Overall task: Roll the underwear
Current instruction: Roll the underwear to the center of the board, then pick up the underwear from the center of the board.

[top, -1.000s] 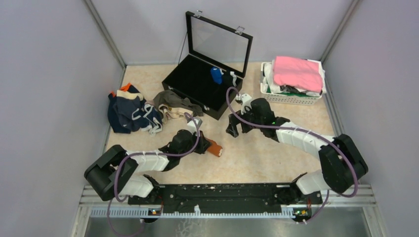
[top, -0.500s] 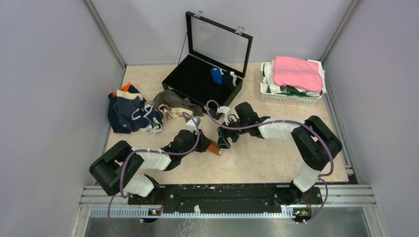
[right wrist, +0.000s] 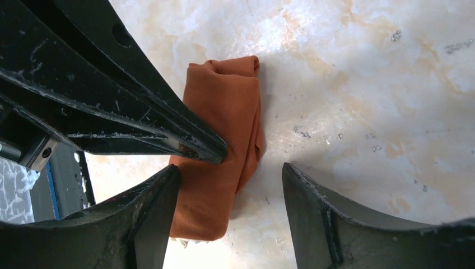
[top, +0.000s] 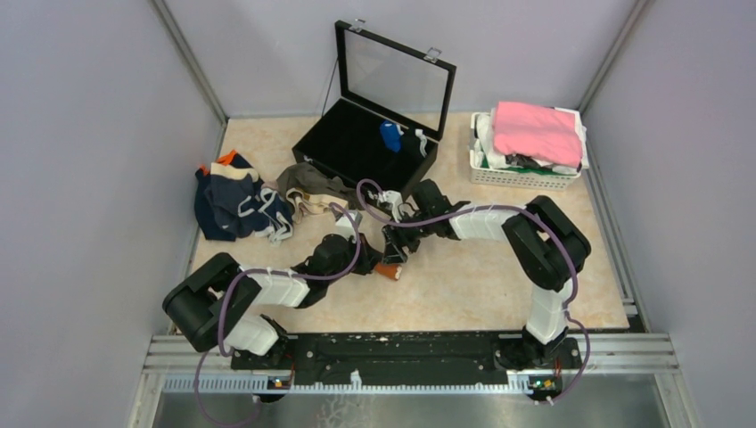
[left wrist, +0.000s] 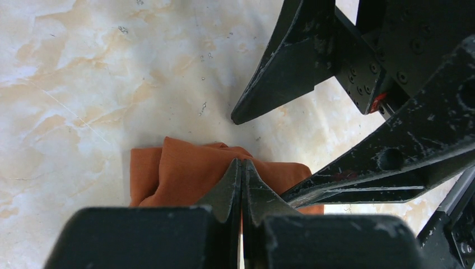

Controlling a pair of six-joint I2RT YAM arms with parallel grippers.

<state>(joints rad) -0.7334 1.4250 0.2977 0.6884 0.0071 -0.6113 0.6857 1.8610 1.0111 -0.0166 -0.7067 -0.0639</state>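
A robot lab cell: grey panel walls (top: 98,134), aluminium corner posts (top: 189,62), marble-patterned table (top: 472,285).

**A:** What colour is the rolled underwear (right wrist: 224,140)?

**B:** Plain rust-orange, no print. The bench (top: 499,276) under it is cream marble with tan veining and a few dark specks.

**A:** And the heap at the left?

**B:** The navy briefs (top: 234,209) have white trim, with a scrap of orange at the top. The olive-brown pair (top: 312,183) beside them has a tan band.

**A:** The fingers?

**B:** The left fingers (left wrist: 224,193) and right fingers (right wrist: 336,224) are black, scuffed pale grey along the edges. The arms are black and white, and the cables (top: 357,239) are purple.

**A:** Further back?

**B:** A black box (top: 357,152) with a blue item (top: 390,135) inside. There is also a white basket (top: 521,176) topped by a bright pink cloth (top: 538,131). The walls are pale lilac-grey.
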